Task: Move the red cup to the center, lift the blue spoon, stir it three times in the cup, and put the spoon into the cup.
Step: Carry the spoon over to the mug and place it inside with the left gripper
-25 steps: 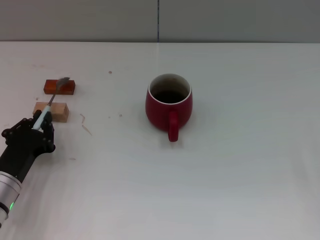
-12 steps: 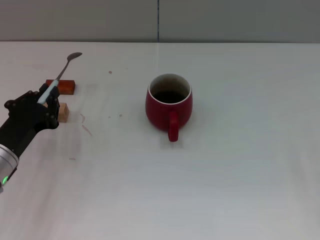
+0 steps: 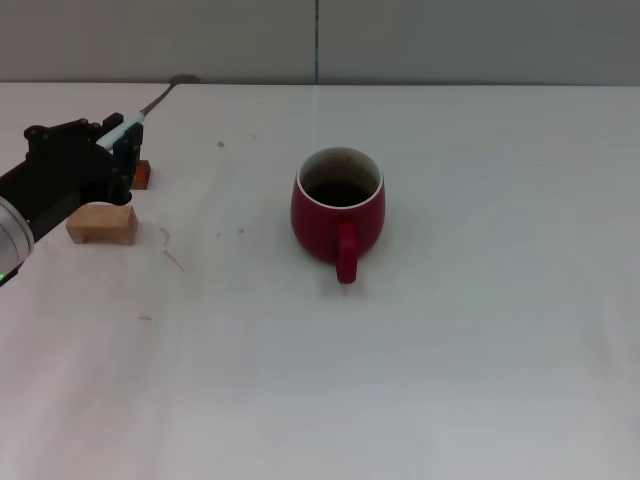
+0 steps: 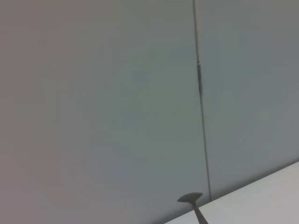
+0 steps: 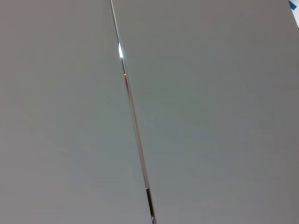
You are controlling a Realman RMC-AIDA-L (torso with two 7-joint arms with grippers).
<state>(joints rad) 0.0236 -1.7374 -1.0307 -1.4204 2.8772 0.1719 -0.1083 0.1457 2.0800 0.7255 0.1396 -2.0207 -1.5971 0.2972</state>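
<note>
The red cup [image 3: 338,208] stands upright mid-table, its handle toward me and its inside dark. At the far left my left gripper [image 3: 112,150] is raised above the table and shut on the blue spoon [image 3: 150,104]. The pale-blue handle sits in the grip, and the grey neck and bowl stick out up and away toward the back wall. The spoon's bowl [image 4: 190,198] also shows in the left wrist view, against the wall. My right gripper is out of view.
A tan wooden block [image 3: 101,223] lies on the table just below the left gripper. A red-brown block [image 3: 141,174] peeks out beside the gripper. A grey wall with a vertical seam stands behind the table.
My left gripper has risen from table level with the spoon, moving up and slightly right. The spoon has lifted off the two blocks, and the cup has stayed put.
</note>
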